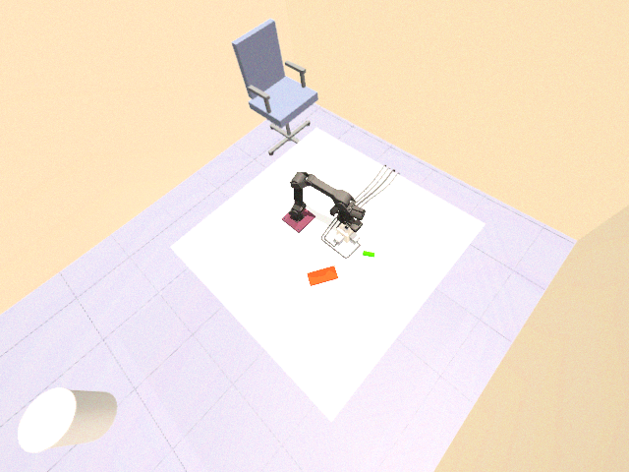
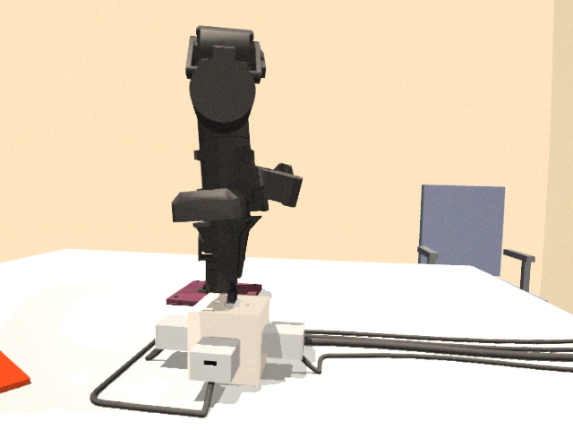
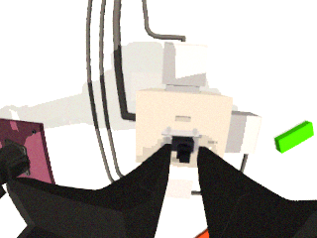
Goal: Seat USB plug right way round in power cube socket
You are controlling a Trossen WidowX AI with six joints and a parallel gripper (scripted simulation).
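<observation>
The cream power cube (image 1: 347, 232) (image 2: 234, 328) (image 3: 210, 111) stands on the table (image 1: 324, 345). The dark USB plug (image 2: 231, 295) (image 3: 183, 142) stands upright in the metal-rimmed socket on its top. Its lower end is hidden, and I cannot tell how deep it sits or which way round it is. My gripper (image 2: 227, 286) (image 3: 184, 151) points down over the cube. Its fingers are slightly open, one on each side of the plug, with narrow gaps showing in the wrist view. They do not grip it.
Light grey adapters (image 2: 214, 363) (image 3: 248, 133) stick out from the cube's sides, with dark cables (image 2: 416, 344) (image 3: 118, 69) around it. A green block (image 1: 369, 254) (image 3: 294, 136) and an orange block (image 1: 322, 275) (image 2: 10, 375) lie nearby. The arm's maroon base plate (image 1: 300, 225) is behind.
</observation>
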